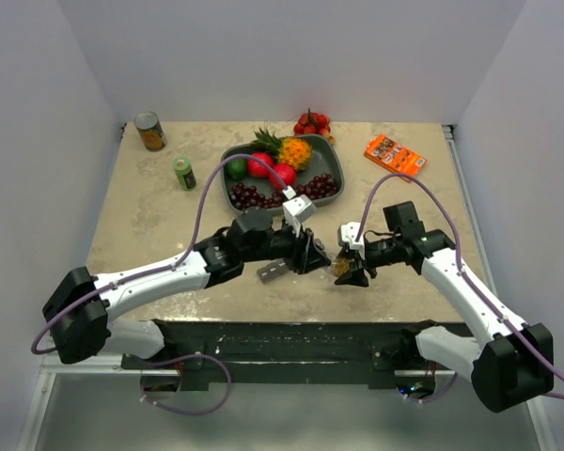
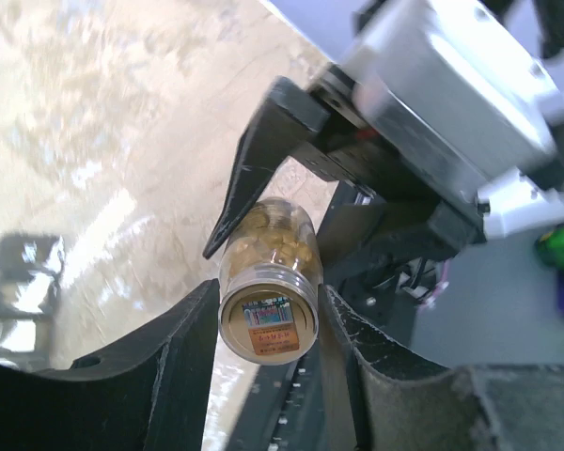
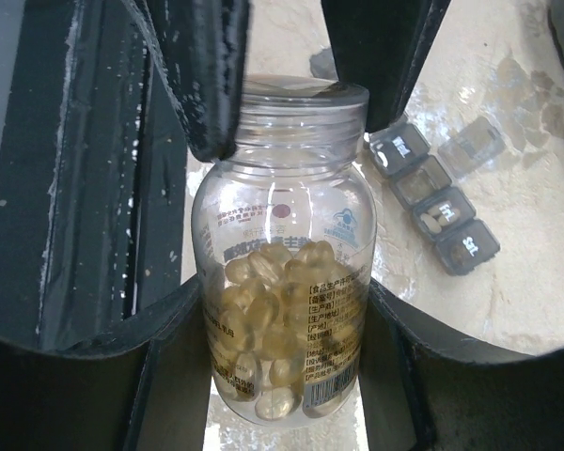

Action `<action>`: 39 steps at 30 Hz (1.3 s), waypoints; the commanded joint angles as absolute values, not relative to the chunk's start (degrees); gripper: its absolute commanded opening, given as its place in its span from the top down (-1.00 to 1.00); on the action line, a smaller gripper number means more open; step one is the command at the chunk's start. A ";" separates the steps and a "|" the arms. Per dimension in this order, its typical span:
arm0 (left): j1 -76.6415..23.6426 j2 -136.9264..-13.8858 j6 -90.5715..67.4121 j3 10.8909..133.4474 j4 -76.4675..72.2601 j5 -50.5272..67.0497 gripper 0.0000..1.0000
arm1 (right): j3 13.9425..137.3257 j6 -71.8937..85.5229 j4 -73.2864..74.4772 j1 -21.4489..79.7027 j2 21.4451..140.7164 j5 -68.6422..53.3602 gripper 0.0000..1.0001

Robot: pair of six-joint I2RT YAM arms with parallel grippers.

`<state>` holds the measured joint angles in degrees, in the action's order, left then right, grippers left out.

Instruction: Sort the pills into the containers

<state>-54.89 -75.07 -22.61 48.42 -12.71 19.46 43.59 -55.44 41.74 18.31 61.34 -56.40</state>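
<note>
A clear pill bottle (image 3: 282, 244) with yellowish softgel pills (image 3: 263, 319) hangs between both grippers over the table's near middle (image 1: 343, 270). My right gripper (image 3: 282, 301) is shut on the bottle's body. My left gripper (image 2: 268, 301) is shut on the bottle's cap (image 2: 268, 324), which faces the left wrist camera. In the top view the left gripper (image 1: 320, 256) and right gripper (image 1: 351, 268) meet at the bottle. The containers (image 3: 437, 193), a dark-grey strip of lidded compartments, lie on the table beside the bottle, also seen in the top view (image 1: 271, 272). One compartment holds a few pills (image 3: 434, 224).
A grey fruit tray (image 1: 336, 158) with fruit stands behind the arms. A can (image 1: 150, 132) and a small green bottle (image 1: 184, 173) are at the back left. An orange box (image 1: 394, 156) lies back right, and red fruits (image 1: 312, 122) sit behind the tray.
</note>
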 commanded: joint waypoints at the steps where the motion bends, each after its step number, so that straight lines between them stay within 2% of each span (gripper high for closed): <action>1: -54.93 -78.57 -43.23 58.97 -0.12 10.90 0.89 | 44.65 -56.95 40.69 18.81 60.56 -58.18 0.98; 4: -55.63 -78.66 -44.12 58.62 -1.05 10.37 0.54 | 44.65 -56.87 40.69 18.72 60.56 -58.18 0.98; 5: -55.63 -78.58 -44.30 58.54 -1.05 10.37 0.26 | 44.65 -56.78 40.69 18.72 60.64 -58.10 0.98; 7: -55.63 -78.23 -44.03 58.45 -1.32 10.20 -0.01 | 44.65 -56.78 40.69 18.72 60.56 -58.10 0.98; 8: -55.63 -77.53 -44.29 58.36 -1.67 10.11 -0.24 | 44.65 -56.78 40.78 18.63 60.56 -58.10 0.98; 11: -55.55 -75.42 -43.68 58.18 -2.28 8.70 -0.60 | 44.65 -56.78 40.78 18.63 60.56 -58.10 0.98; 14: -55.28 -72.26 -40.97 57.13 -2.81 6.33 -0.72 | 44.65 -56.78 40.78 18.55 60.47 -58.10 0.98; 17: -54.76 -68.14 -35.35 53.02 -4.39 6.41 -0.77 | 44.74 -56.87 40.96 18.55 60.38 -58.10 0.98; 20: -54.76 -61.91 -22.63 45.48 -9.47 9.65 -0.78 | 44.74 -57.30 41.22 18.46 60.21 -58.36 0.97; 24: -54.76 -52.93 7.11 34.04 -17.02 17.65 -0.80 | 44.74 -57.83 41.48 18.54 60.21 -58.71 0.97; 27: -54.76 -49.40 20.01 26.90 -24.16 26.41 -0.89 | 44.82 -58.09 41.75 18.46 60.47 -58.89 0.97; 34: -54.84 -63.61 27.42 34.71 -26.52 31.37 -0.86 | 44.74 -58.36 41.92 18.37 60.38 -58.80 0.97; 39: -55.02 -68.11 26.89 36.30 -30.32 30.85 -0.85 | 44.74 -58.53 42.01 18.28 60.29 -58.89 0.97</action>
